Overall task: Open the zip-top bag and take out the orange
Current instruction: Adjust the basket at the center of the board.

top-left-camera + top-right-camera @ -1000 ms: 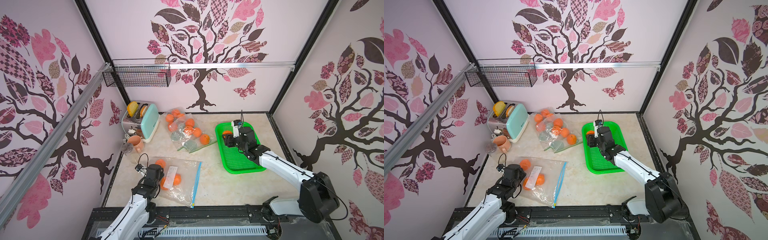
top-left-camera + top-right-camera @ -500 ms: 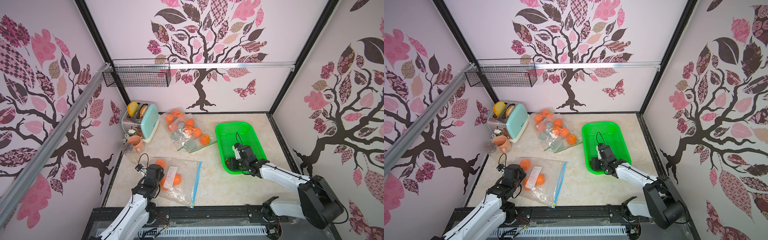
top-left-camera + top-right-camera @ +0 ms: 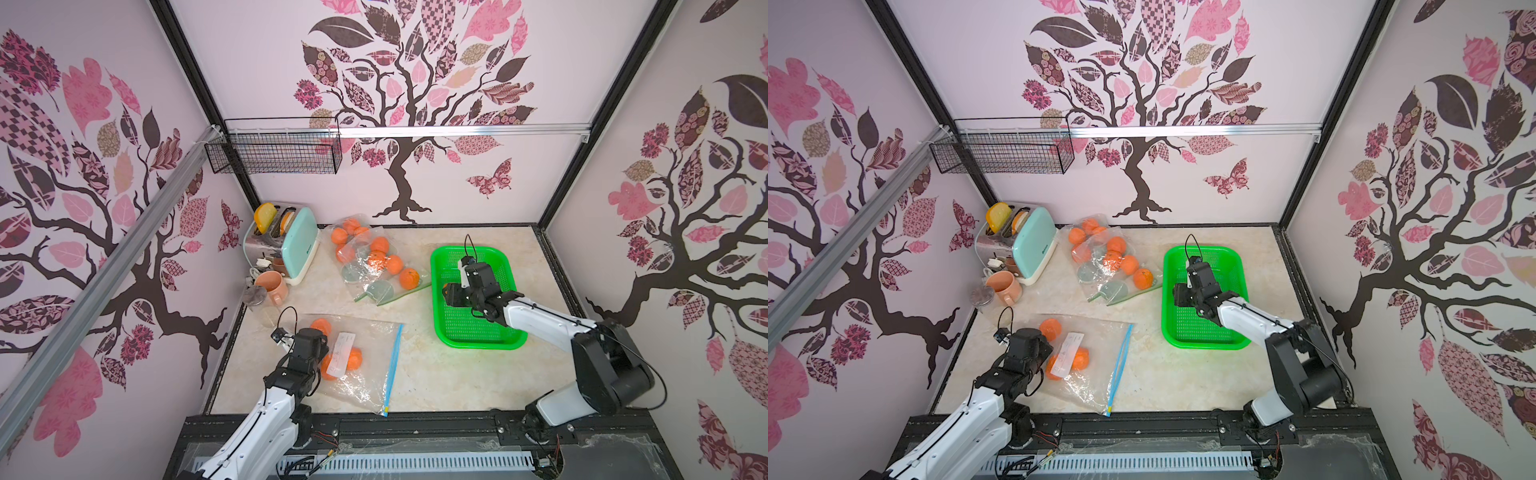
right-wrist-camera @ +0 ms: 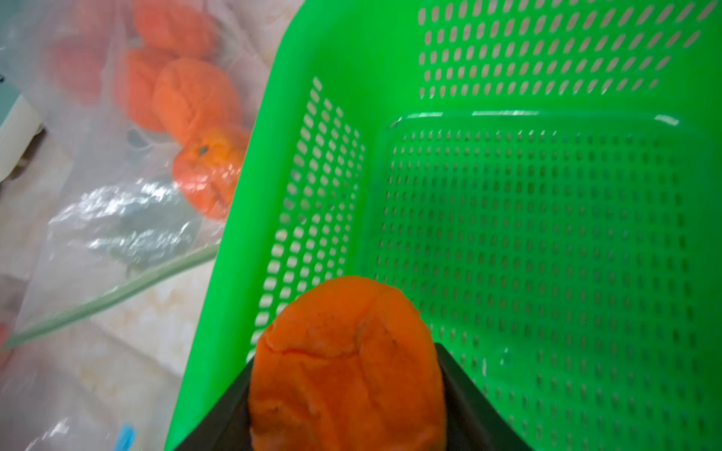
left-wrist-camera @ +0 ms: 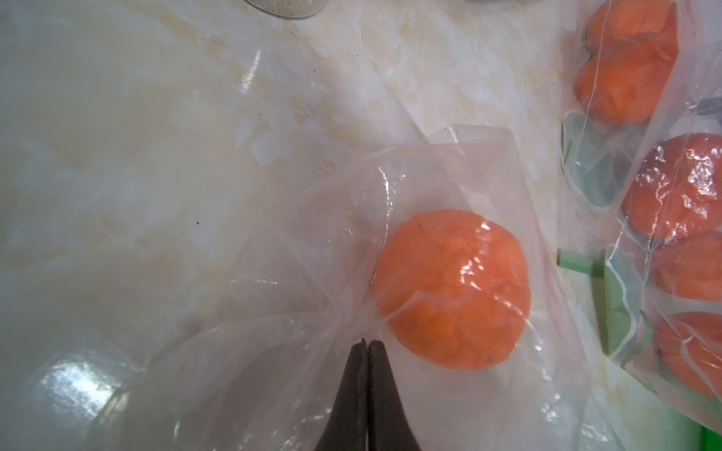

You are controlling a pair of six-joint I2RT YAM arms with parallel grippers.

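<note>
The clear zip-top bag (image 3: 370, 374) with a blue zip strip (image 3: 393, 365) lies flat near the table's front left, also seen in a top view (image 3: 1096, 378). Oranges show through it, one (image 5: 451, 289) close to my left gripper (image 5: 367, 343). That gripper (image 3: 307, 345) is shut, pinching a fold of the bag's film at the bag's left end. My right gripper (image 4: 345, 390) is shut on an orange (image 4: 345, 367), held above the left side of the green basket (image 4: 547, 234). In both top views this gripper (image 3: 451, 293) hangs over the basket (image 3: 473, 337).
A second clear bag (image 3: 370, 257) with several oranges lies at the back, left of the basket. A mint toaster (image 3: 297, 245), a peach mug (image 3: 272, 286) and a small jar (image 3: 254, 295) stand at the back left. A wire rack (image 3: 274, 147) hangs on the wall.
My right gripper went from the basket's far end to its near left corner, then back to the middle of its left side. The left arm and the bag have not moved.
</note>
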